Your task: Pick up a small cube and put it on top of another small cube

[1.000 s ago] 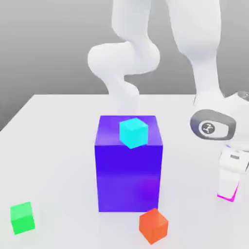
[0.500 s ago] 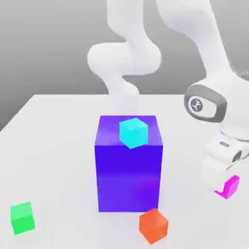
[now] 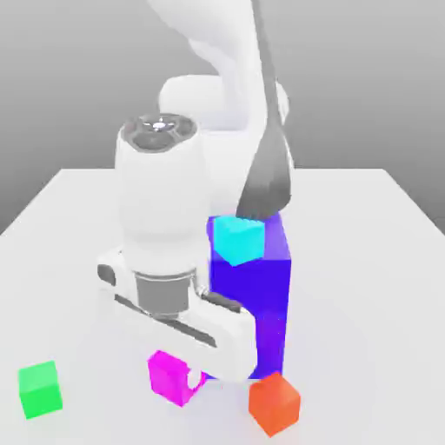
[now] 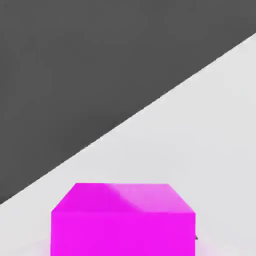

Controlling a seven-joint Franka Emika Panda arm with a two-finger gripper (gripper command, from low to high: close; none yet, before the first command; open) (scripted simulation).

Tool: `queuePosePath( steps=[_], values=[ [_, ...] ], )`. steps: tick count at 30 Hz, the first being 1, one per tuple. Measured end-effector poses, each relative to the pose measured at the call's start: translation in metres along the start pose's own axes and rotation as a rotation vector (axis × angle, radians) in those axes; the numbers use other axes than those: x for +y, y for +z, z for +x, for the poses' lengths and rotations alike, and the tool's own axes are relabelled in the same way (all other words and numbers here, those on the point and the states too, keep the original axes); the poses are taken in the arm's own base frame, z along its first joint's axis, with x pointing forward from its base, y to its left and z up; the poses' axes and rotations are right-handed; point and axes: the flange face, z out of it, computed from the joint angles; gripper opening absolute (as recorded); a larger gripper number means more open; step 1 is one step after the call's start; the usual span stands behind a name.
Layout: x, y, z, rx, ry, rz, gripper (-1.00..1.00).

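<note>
magenta small cube (image 3: 170,375), orange cube (image 3: 275,403), green cube (image 3: 40,389), cyan cube (image 3: 238,238), blue-violet block (image 3: 261,287), white table (image 3: 69,261)

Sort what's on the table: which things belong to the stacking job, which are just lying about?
Job: magenta cube, held in the shut claw; possible stacking bases: cyan cube, orange cube, green cube.
Lying about: large blue block under the cyan cube.

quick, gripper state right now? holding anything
gripper: closed on the magenta cube, carrying it above the table.
</note>
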Motion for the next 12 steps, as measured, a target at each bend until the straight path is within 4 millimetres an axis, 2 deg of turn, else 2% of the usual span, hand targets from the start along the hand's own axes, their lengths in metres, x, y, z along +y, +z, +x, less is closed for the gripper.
queuePosePath(
  steps=[3, 5, 6, 7, 12],
  values=[
    [0.022, 0.004, 0.068, 0.004, 0.258, -0.007, -1.00],
    [0.038, 0.028, 0.114, 0.007, 0.432, -0.015, -1.00],
    [0.045, 0.044, 0.129, 0.008, 0.487, -0.018, -1.00],
    [0.049, 0.057, 0.135, 0.010, 0.515, -0.020, 1.00],
    [0.049, 0.057, 0.135, 0.010, 0.515, -0.020, 1.00]
  ],
)
